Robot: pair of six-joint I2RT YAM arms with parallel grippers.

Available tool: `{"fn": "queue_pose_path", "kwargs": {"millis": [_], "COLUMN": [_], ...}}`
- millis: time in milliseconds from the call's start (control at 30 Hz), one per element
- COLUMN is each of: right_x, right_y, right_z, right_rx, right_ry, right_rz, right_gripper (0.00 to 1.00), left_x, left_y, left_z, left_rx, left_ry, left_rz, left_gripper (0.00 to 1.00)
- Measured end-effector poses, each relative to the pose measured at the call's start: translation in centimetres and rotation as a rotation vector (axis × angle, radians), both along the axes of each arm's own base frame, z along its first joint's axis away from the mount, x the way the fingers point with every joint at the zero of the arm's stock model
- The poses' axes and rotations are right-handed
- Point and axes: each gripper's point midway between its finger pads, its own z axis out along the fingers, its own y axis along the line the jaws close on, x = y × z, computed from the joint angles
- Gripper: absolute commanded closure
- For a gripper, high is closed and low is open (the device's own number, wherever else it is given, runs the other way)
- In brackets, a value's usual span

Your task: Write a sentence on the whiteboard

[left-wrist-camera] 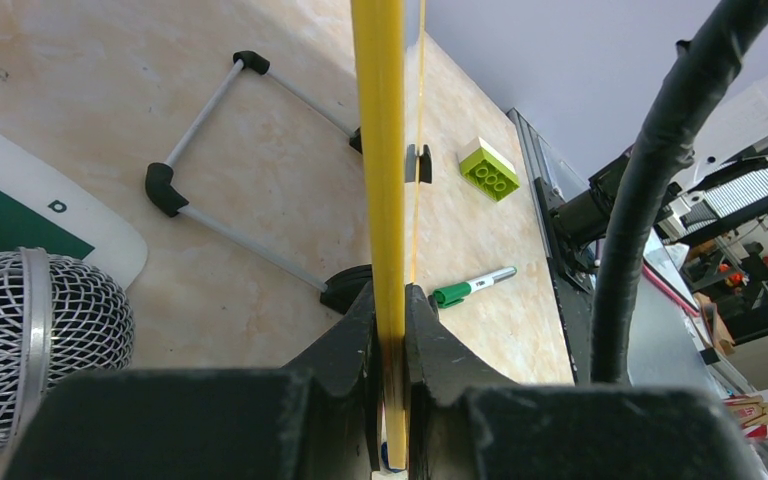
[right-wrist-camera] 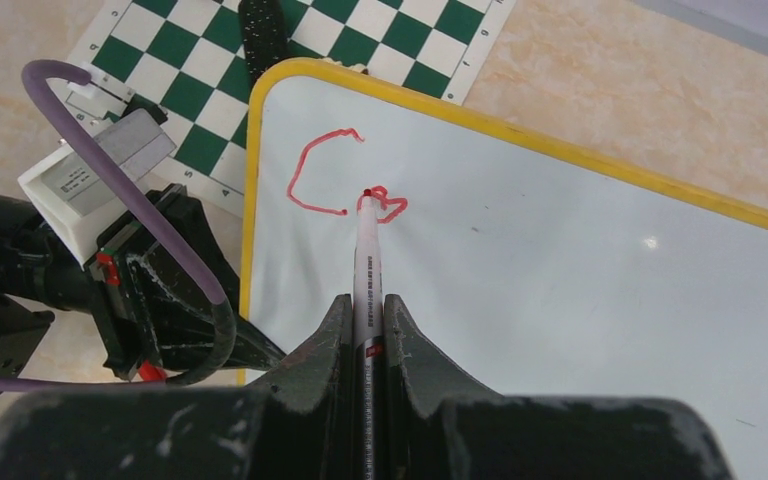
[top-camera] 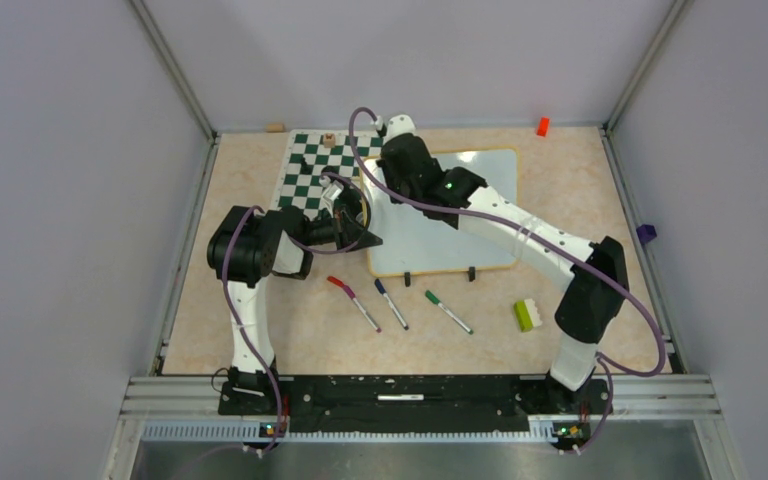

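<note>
**Right wrist view.** The black two-finger right tool (right-wrist-camera: 365, 312) is closed on a white-barrelled marker pen with a red tip (right-wrist-camera: 368, 250). The pen's tip touches the glossy white rectangular whiteboard with a rounded yellow rim (right-wrist-camera: 580, 300). Of the sentence (right-wrist-camera: 344, 211), only a red "C" and a small loop just beside it are written, near the board's far left corner.

**Left wrist view.** The black left tool (left-wrist-camera: 391, 302) is clamped on the whiteboard's yellow rim, seen edge-on.

**Top view.** The whiteboard sits mid-table on the beige mottled table (top-camera: 260, 330). Its far left corner is beside a green-and-white chessboard mat (top-camera: 305, 175), and two small black clips (top-camera: 471, 272) are on its near edge. Nearer the arm bases lie a red-capped marker (top-camera: 352, 300), a blue-capped marker (top-camera: 391, 303), a green-capped marker (top-camera: 447, 311) and a green-and-white toy brick (top-camera: 528, 315).
</note>
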Motion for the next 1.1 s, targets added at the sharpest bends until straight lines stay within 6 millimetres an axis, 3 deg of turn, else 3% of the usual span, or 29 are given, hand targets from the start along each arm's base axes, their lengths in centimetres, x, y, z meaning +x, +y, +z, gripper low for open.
{"fn": "queue_pose_path", "kwargs": {"millis": [167,300,533,667,1100], "right_x": [-0.1,-1.5,-2.3,-3.3,-2.7], "right_y": [0.7,-0.5,-2.1,-3.1,-3.3], "right_z": [0.1,-0.2,2.4,2.0,1.8], "right_rx": [0.048,0.065,0.141,0.145,0.111], "right_ry": [-0.012,-0.013,-0.097,-0.112,-0.122], "right_rz": [0.034,0.059,0.056,0.082,0.095], "right_gripper": [1.0,1.0,1.0,1.0,1.0], "left_x": [0.0,-0.1,0.0,-0.1,-0.2], "left_y": [0.0,0.0,0.0,0.0,0.0], "left_z": [0.0,0.1,0.1,0.1,0.2], "left_rx": [0.0,-0.001,-0.001,-0.001,-0.001], "left_ry": [-0.006,-0.009,-0.01,-0.01,-0.017], "left_rz": [-0.002,-0.003,-0.003,-0.003,0.0], "left_gripper": [0.96,0.96,0.96,0.96,0.96]}}
